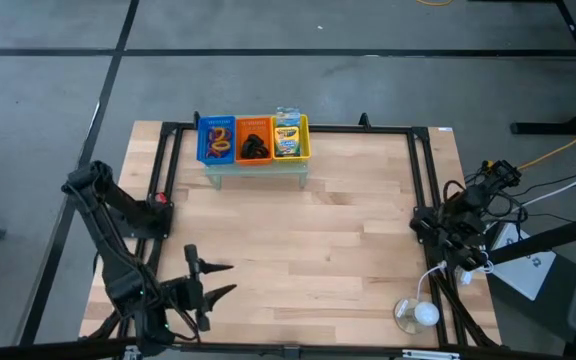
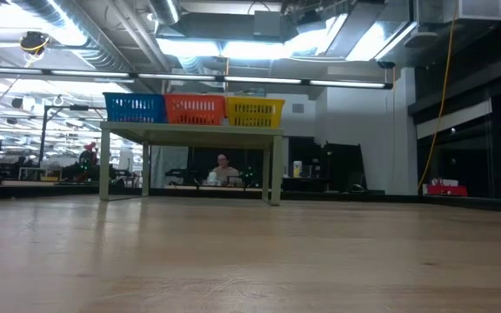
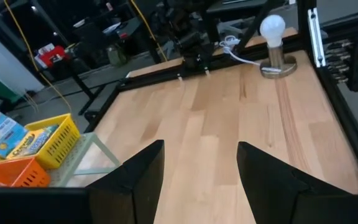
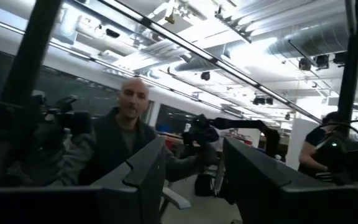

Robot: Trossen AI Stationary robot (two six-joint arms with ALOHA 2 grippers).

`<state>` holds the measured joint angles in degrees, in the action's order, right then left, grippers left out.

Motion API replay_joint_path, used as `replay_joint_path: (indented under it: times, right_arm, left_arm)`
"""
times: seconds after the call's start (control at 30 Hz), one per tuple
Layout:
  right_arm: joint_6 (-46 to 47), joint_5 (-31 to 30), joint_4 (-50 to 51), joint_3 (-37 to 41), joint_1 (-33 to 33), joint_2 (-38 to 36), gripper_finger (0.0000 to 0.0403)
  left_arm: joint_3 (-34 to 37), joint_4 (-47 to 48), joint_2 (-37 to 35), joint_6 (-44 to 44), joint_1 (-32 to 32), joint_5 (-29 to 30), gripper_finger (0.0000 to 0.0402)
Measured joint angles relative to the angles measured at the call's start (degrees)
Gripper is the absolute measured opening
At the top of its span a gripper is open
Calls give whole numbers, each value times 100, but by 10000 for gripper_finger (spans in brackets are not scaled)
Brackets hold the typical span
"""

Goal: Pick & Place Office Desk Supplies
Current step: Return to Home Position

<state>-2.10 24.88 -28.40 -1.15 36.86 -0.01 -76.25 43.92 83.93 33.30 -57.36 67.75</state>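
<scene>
The office desk supplies lie in three baskets on a pale green riser (image 1: 256, 168) at the table's far edge. The blue basket (image 1: 216, 139) holds purple and orange rings. Black clips fill the orange basket (image 1: 254, 139), and crayon boxes (image 3: 18, 142) the yellow one (image 1: 291, 137). My left gripper (image 1: 230, 278) hovers open above the table's near left part, pointing toward the right edge with nothing between its fingers (image 3: 143, 168). My right gripper (image 4: 196, 149) is open at the table's right edge, tipped up toward the room.
A lamp with a white bulb (image 1: 420, 314) stands near the table's near right corner. A black frame (image 1: 423, 170) runs along the table's edges. The wide wooden middle of the table (image 1: 308, 240) lies bare. A person (image 4: 126, 134) stands beyond the near edge.
</scene>
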Motion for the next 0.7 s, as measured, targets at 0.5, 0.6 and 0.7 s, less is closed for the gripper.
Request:
replay_joint_path:
  times: [0.5,0.6,0.7]
  right_arm:
    - [1020,-4588,155,0,-2,0,162]
    - [789,-4845,100,0,-1,0,162]
    - [1074,-4554,33,0,-2,0,162]
  left_arm:
    - [0,502,672,948,6,-21,156]
    - [0,906,542,1226,6,24,142]
    - [-1,998,279,1346,-28,25,135]
